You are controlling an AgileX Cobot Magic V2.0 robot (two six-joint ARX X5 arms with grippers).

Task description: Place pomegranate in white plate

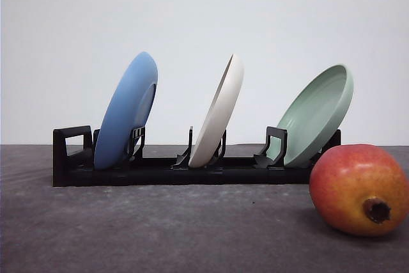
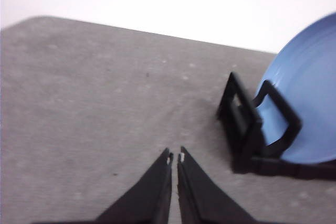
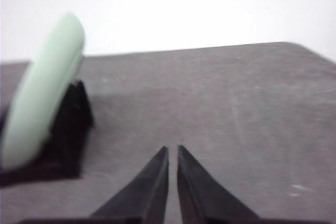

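Note:
The pomegranate, red fading to orange-yellow with a dark calyx end facing me, lies on the grey table at the front right. The white plate stands on edge in the middle slot of a black rack. My left gripper is shut with nothing between its fingers, hovering over bare table beside the rack's end. My right gripper is also shut and holds nothing, over bare table beside the rack's other end.
A blue plate leans in the rack's left slot and a pale green plate leans in the right slot, just behind the fruit. Grey tabletop stretches in front of the rack.

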